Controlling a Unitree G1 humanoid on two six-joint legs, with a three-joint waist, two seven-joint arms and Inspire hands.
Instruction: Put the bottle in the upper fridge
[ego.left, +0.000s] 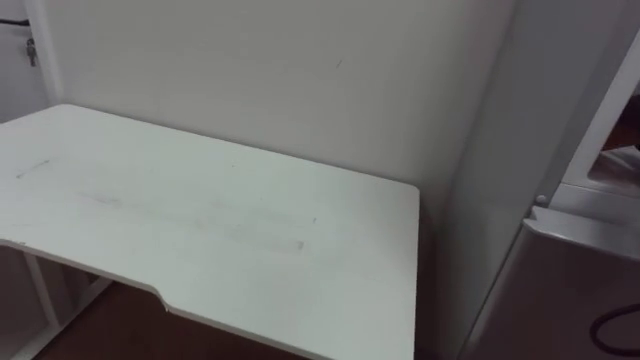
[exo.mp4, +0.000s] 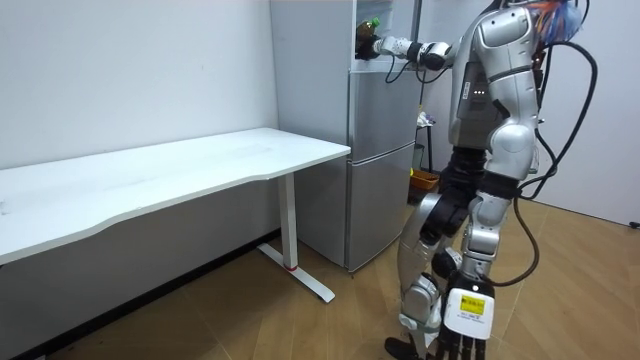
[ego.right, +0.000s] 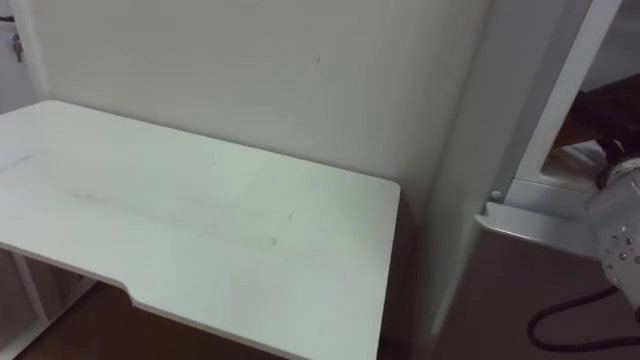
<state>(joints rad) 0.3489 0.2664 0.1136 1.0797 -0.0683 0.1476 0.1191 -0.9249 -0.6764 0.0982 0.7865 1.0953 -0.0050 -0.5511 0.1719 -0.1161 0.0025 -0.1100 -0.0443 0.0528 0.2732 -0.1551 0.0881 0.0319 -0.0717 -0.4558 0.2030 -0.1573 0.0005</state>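
Table (ego.left: 200, 200): set against the wall. Fridge (exo.mp4: 380, 150): stood just beyond the table's right edge. Bottle (exo.mp4: 371, 24): upright at the upper compartment's front edge, being let go by the right hand (exo.mp4: 366, 46); the interior is judged to lie straight ahead. Left hand (exo.mp4: 452, 345): hung low, fingers relaxed.

The right hand (exo.mp4: 368, 46) in the fridge (exo.mp4: 380, 130) is too small to read, its green speck perhaps the bottle (exo.mp4: 372, 23).
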